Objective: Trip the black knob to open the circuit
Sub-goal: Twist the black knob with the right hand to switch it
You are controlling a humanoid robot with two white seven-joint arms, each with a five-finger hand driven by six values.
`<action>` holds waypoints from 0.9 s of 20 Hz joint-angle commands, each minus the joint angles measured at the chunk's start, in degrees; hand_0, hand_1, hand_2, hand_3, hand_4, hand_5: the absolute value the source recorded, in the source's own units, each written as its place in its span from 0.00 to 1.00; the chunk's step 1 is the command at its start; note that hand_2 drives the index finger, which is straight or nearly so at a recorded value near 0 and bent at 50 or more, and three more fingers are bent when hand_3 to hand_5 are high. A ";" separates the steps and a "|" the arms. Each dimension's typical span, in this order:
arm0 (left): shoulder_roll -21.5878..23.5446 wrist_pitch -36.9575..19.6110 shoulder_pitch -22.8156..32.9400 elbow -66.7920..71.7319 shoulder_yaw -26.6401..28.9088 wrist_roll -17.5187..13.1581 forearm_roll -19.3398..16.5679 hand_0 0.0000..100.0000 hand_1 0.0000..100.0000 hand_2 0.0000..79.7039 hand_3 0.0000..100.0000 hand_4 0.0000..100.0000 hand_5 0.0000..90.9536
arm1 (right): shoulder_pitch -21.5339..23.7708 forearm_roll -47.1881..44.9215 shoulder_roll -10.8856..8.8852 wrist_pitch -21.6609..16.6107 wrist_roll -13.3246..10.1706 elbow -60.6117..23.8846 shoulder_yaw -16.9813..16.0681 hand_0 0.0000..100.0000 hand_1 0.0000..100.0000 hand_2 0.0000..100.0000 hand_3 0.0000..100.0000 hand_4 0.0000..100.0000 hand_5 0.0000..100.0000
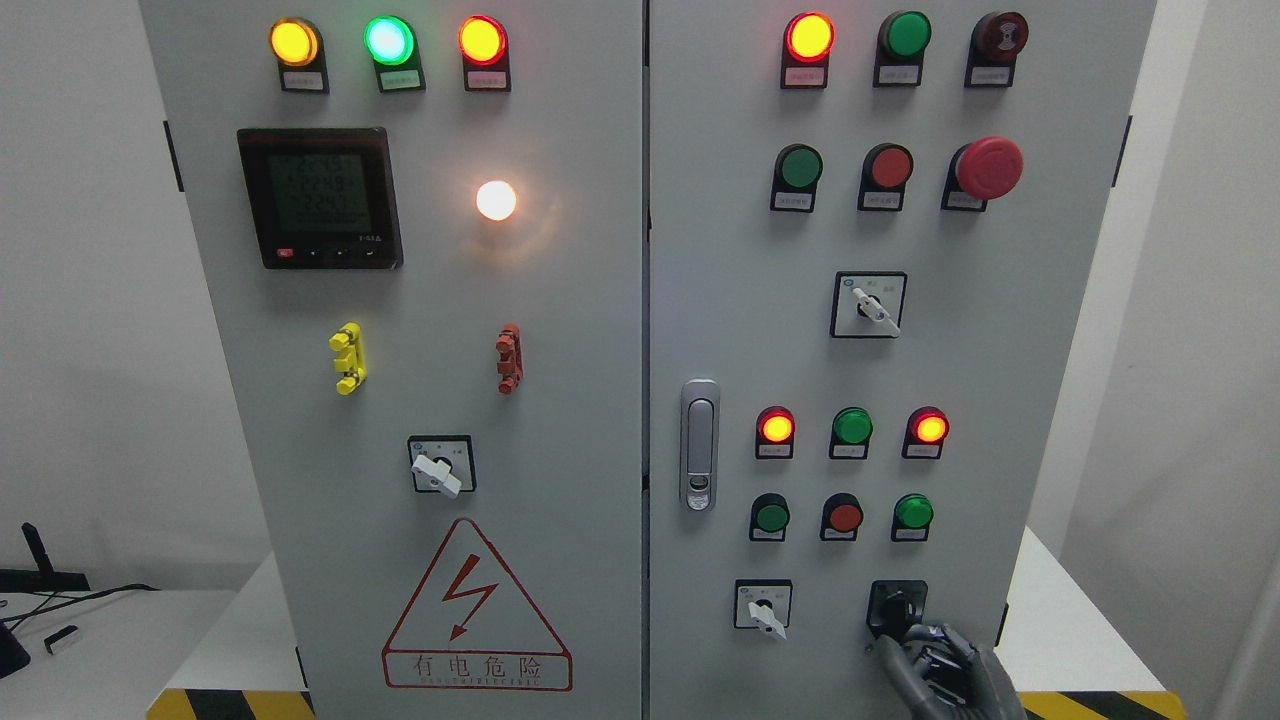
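The black knob (894, 606) sits on a black square plate at the lower right of the grey cabinet's right door (730, 300). My right hand (902, 640) rises from the bottom edge just below the knob. Its dark fingers (920, 633) are loosely spread and reach the knob's lower right edge, while the thumb points left under the plate. The fingers are not closed around the knob. My left arm does not show.
A white-handled selector switch (765, 610) sits left of the knob. Above are rows of lit and unlit lamps and buttons, and a red mushroom stop button (988, 167). The door latch (699, 444) is near the middle seam. White table edges flank the cabinet.
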 commanded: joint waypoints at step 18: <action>0.02 -0.05 0.00 0.00 0.00 0.05 -1.76 0.12 0.39 0.00 0.00 0.00 0.00 | 0.06 -0.10 0.53 0.01 0.45 -0.06 -0.95 0.33 0.65 0.47 0.88 0.78 0.78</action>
